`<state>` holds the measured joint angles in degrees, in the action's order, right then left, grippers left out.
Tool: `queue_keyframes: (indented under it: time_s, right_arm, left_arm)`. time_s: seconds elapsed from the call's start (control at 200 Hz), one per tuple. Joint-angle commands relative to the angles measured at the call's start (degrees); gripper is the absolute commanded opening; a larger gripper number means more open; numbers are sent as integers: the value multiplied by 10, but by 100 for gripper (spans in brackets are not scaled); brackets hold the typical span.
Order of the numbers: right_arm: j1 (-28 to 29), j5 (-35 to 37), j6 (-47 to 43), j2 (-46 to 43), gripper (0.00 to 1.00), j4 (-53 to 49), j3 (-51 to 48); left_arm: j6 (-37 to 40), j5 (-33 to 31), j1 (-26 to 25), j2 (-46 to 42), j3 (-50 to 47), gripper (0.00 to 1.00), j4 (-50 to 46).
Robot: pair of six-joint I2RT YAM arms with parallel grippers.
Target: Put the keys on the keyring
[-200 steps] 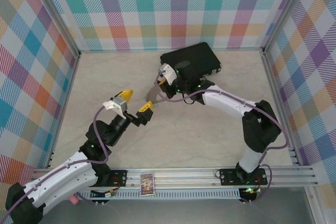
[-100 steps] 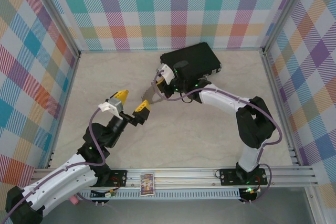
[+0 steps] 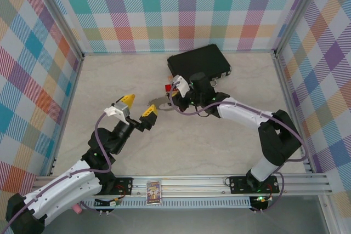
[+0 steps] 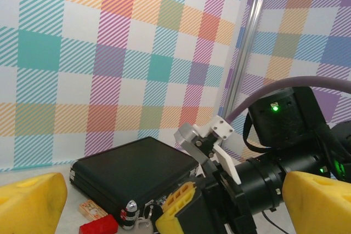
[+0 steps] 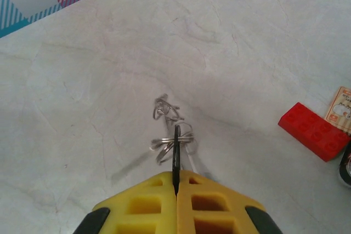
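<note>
My right gripper (image 3: 172, 96) (image 5: 176, 182) is shut on the keyring (image 3: 159, 101), a thin grey ring held well above the table. In the right wrist view the keyring (image 5: 176, 146) is edge-on, a dark line sticking out of the yellow fingertips with small wire loops hanging on it. My left gripper (image 3: 138, 106) (image 4: 175, 204) is open. It sits just left of the ring's free end and holds nothing. A silver key with a dark looped head (image 4: 143, 225) lies by the black case's corner. The other key is hidden.
A black case (image 3: 200, 64) (image 4: 131, 165) lies at the back, behind my right wrist. A small red brick (image 3: 168, 87) (image 5: 312, 131) and a little printed block (image 5: 343, 108) lie in front of it. Checked walls and metal rails close in the table.
My right wrist has swung forward and to the right, away from the case, still gripping the ring; this uncovered the red brick. My left gripper edged slightly left and stayed open.
</note>
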<state>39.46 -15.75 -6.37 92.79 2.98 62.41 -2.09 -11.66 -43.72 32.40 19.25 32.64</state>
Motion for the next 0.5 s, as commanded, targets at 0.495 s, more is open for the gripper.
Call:
queue_keyframes:
  time_s: [0.495]
  right_arm:
    - [33, -10, 56, -83, 0, -46, -107]
  left_arm:
    - [3, 2, 2, 3, -5, 100, 6]
